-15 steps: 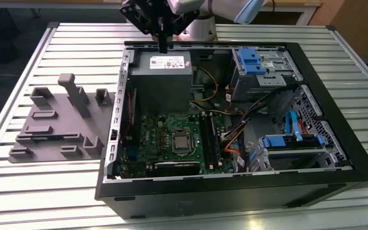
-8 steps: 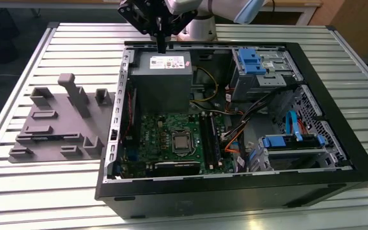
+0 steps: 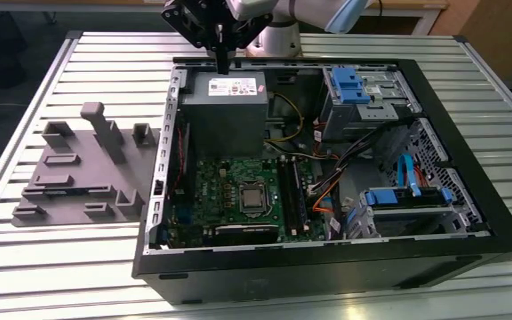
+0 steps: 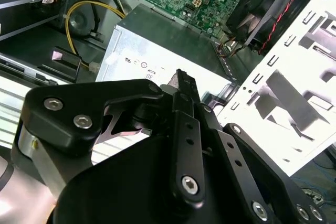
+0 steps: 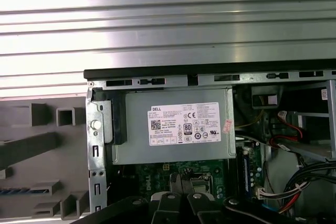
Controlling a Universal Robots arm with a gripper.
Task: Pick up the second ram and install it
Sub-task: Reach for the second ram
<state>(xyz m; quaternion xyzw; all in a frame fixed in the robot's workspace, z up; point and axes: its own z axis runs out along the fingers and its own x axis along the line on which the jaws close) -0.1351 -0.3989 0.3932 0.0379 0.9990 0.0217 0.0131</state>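
Ram point(image 5: 18, 190) sits in tray point(image 3: 69, 180), exterior view's left. Likely light, stiff, fragile: pinch the long edges, off the contacts. Farther back, well apart, gripper point(image 3: 223, 65) over power supply point(image 3: 225, 100), fingers point(image 4: 185, 129) pressed together, empty.

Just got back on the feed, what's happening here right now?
The arm's gripper, shut and seemingly empty, hangs over the power supply in the open computer case. A blue-green memory stick lies in the grey tray beside the case, on the exterior view's left, apart from the gripper.
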